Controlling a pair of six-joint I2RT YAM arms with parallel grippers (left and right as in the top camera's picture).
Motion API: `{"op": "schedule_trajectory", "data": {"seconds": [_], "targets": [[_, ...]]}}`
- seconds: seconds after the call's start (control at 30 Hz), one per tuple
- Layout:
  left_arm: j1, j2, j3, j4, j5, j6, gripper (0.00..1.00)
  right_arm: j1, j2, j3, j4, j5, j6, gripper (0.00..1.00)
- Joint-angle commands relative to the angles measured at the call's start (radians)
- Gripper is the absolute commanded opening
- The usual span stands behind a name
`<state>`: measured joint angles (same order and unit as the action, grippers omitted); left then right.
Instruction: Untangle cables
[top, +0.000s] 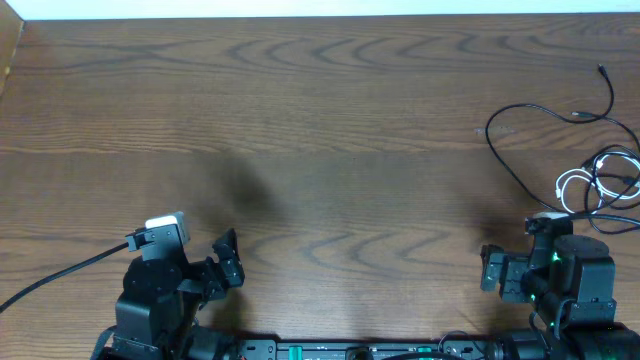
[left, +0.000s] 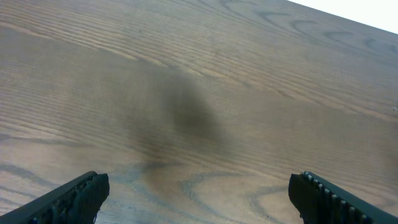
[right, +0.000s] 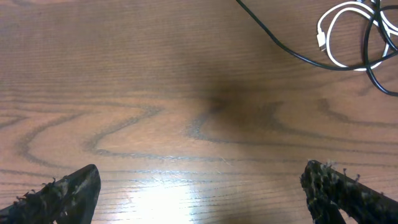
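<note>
The cables lie at the table's right edge. A thin black cable (top: 520, 112) loops out to the left and up to a small plug (top: 602, 70). A white cable (top: 578, 182) is coiled among black loops (top: 618, 178) just beyond my right gripper. The right wrist view shows the white coil (right: 339, 31) and a black cable (right: 273, 38) at the top right. My right gripper (right: 199, 193) is open and empty, near the front right (top: 497, 268). My left gripper (left: 199, 196) is open and empty at the front left (top: 228, 258), far from the cables.
The wooden table (top: 320, 130) has a raised edge at the far left corner (top: 12, 55). A thick black arm cable (top: 60, 270) runs off to the left from the left arm's wrist camera.
</note>
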<state>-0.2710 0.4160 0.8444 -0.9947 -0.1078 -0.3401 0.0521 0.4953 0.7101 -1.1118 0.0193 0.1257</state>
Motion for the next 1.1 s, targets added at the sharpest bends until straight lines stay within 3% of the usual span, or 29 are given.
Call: {"op": "schedule_trajectory", "data": {"seconds": [0.0,0.53,0.7,1.07], "targets": [[-0.003,-0.003,-0.006,-0.003,-0.012,-0.002,0.98,0.008,-0.005,-0.005,-0.003,0.008,0.008,0.99],[-0.003,-0.003,-0.006,-0.003,-0.012,-0.002,0.98,0.01,-0.07,-0.008,0.057,0.058,0.003,0.99],[-0.003,-0.003,-0.006,-0.003,-0.012,-0.002,0.98,0.01,-0.179,-0.064,0.277,0.041,-0.011,0.99],[-0.003,-0.003,-0.006,-0.003,-0.013,-0.002,0.98,0.01,-0.385,-0.409,0.895,0.023,-0.011,0.99]]}}
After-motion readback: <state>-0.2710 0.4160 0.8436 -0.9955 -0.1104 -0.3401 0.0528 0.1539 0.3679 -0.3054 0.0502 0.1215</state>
